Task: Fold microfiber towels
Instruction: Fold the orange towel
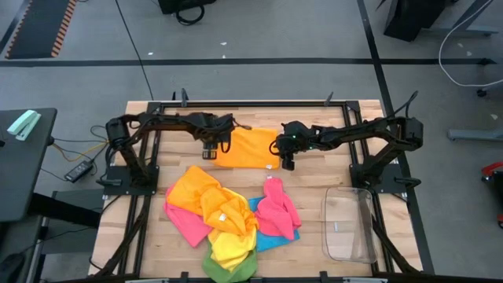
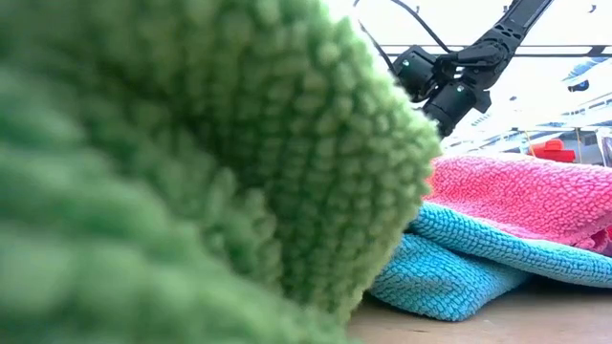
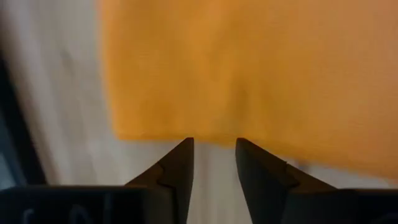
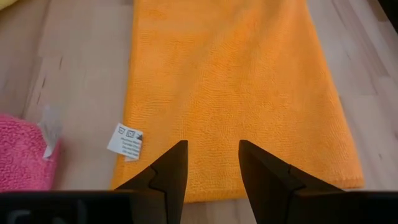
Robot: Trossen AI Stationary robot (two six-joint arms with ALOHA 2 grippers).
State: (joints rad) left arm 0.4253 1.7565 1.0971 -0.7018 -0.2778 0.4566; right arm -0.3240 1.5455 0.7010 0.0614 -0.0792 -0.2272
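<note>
A folded orange microfiber towel (image 1: 247, 148) lies flat on the wooden table at the far middle. My left gripper (image 1: 211, 151) stands open at its left edge; the left wrist view shows bare table between its fingers and the orange towel (image 3: 249, 68) just past the tips. My right gripper (image 1: 288, 162) is open over the towel's right end, with the orange towel (image 4: 230, 81) showing between its fingers (image 4: 177, 163). A white care label (image 4: 124, 140) sticks out from the towel's edge. Neither gripper holds cloth.
A loose pile of towels, orange (image 1: 196, 189), yellow (image 1: 232, 236), pink (image 1: 279, 206), blue (image 1: 271, 236) and green (image 1: 232, 269), covers the near middle. A clear plastic bin (image 1: 350, 224) stands at the near right. The green towel (image 2: 191, 162) blocks most of the low view.
</note>
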